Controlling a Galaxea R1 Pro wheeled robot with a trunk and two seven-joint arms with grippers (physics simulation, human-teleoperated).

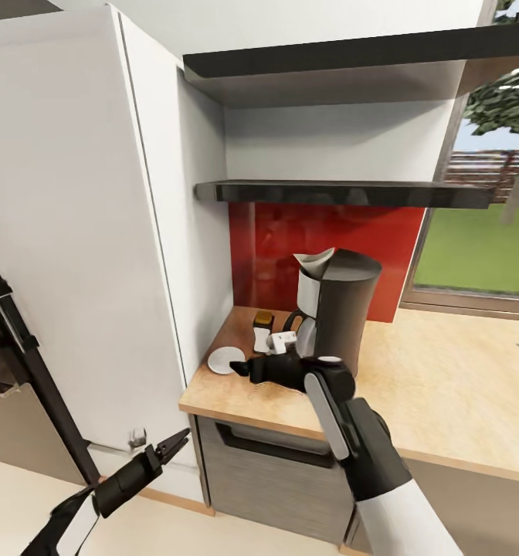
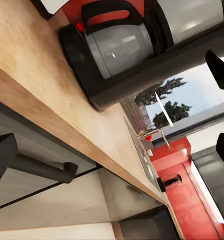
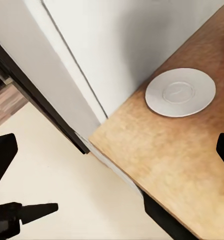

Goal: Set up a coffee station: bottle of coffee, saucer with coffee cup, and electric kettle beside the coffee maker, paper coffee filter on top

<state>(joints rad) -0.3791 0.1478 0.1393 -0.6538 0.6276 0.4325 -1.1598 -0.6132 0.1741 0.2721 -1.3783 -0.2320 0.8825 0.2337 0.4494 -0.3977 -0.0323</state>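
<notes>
The right gripper (image 1: 240, 368) hovered, jaws wide and empty, beside the bare saucer (image 1: 226, 360) — set by the coffee maker (image 1: 340, 309), awaiting its cup; the left gripper (image 1: 174, 445), jaws wide open, hung below the countertop (image 1: 445, 386).

Saucer (image 1: 226, 360) left of coffee maker (image 1: 344, 309), on countertop (image 1: 445, 394)
</notes>
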